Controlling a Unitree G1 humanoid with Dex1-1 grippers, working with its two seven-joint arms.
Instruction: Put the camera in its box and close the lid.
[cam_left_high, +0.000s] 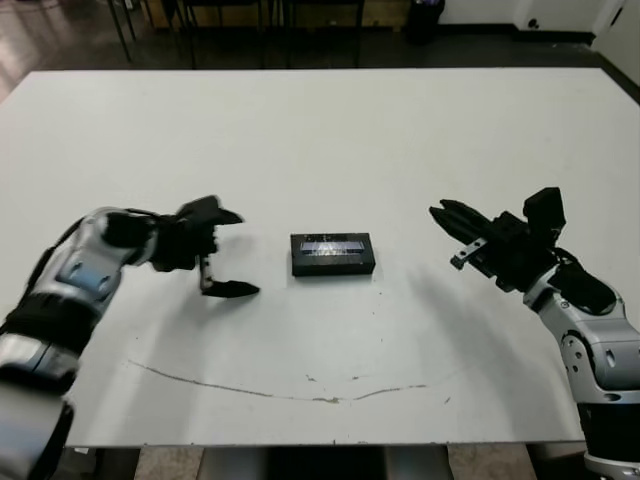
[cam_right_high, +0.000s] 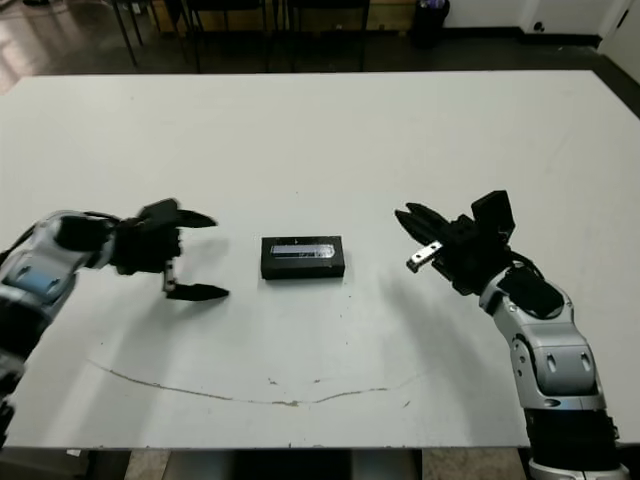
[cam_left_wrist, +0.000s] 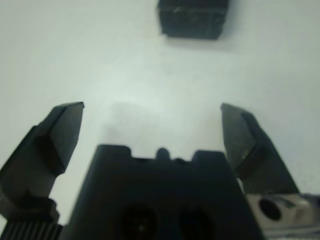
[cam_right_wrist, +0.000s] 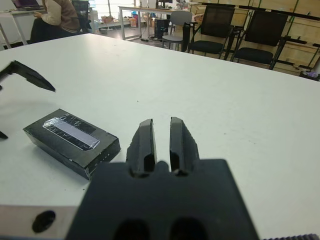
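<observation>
The box (cam_left_high: 332, 254) lies at the table's middle with the lid (cam_left_high: 332, 246) flat on top of it, the lid's pale strip facing up. The camera is hidden. My left gripper (cam_left_high: 245, 253) hovers just left of the box, open wide, its fingers spread toward the box without touching it. In the left wrist view the box (cam_left_wrist: 192, 17) sits well beyond the open fingers (cam_left_wrist: 65, 125). My right gripper (cam_left_high: 438, 212) is held to the right of the box, shut and empty, a short way off it. The right wrist view shows the box (cam_right_wrist: 70, 142) beside its fingers (cam_right_wrist: 146, 142).
A thin dark scratch line (cam_left_high: 300, 392) curves across the white table (cam_left_high: 320, 130) near its front edge. Chairs (cam_right_wrist: 210, 30) and desks stand beyond the far edge, and a person (cam_right_wrist: 55, 15) sits there in the right wrist view.
</observation>
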